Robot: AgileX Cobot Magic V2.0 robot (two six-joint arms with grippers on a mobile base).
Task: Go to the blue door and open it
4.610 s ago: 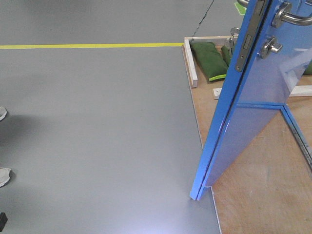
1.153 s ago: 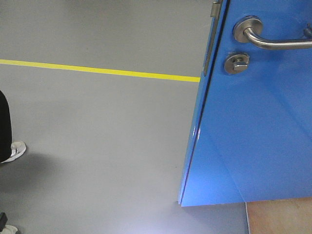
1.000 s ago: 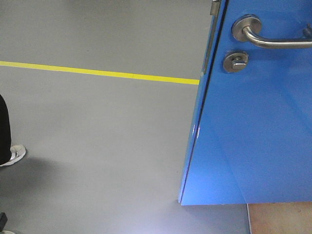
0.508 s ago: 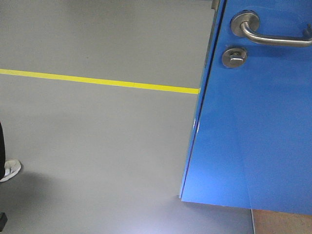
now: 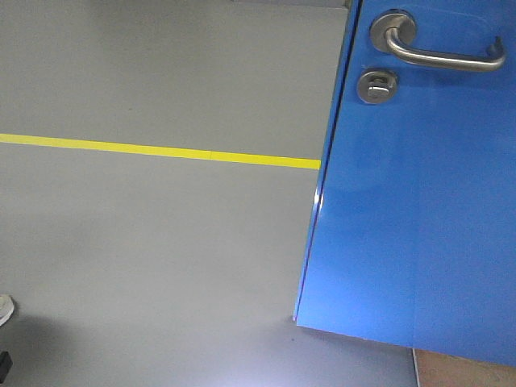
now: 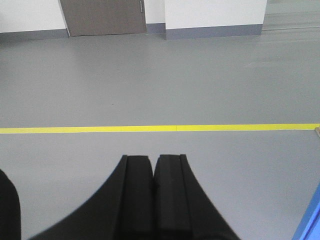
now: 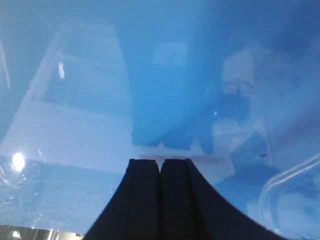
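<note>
My right claw: fingers pressed together, nothing between them, tips aimed square at the blue door, whose glossy face fills everything ahead of it. My left claw: also pressed together, empty, grey floor ahead, yellow line crossing beyond its tips, door edge low to its right. Front view: lever handle above thumb-turn lock.

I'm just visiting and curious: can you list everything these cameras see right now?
door: 1, glossy blue, right of front view
handle: 1, steel lever, top of door
lock: 1, round steel, below handle
floor line: 1, yellow, across grey floor
shoe: 1, white, left edge
far door: 1, grey-brown, back wall
left gripper: 1, black, shut, over floor
right gripper: 1, black, shut, facing the door
</note>
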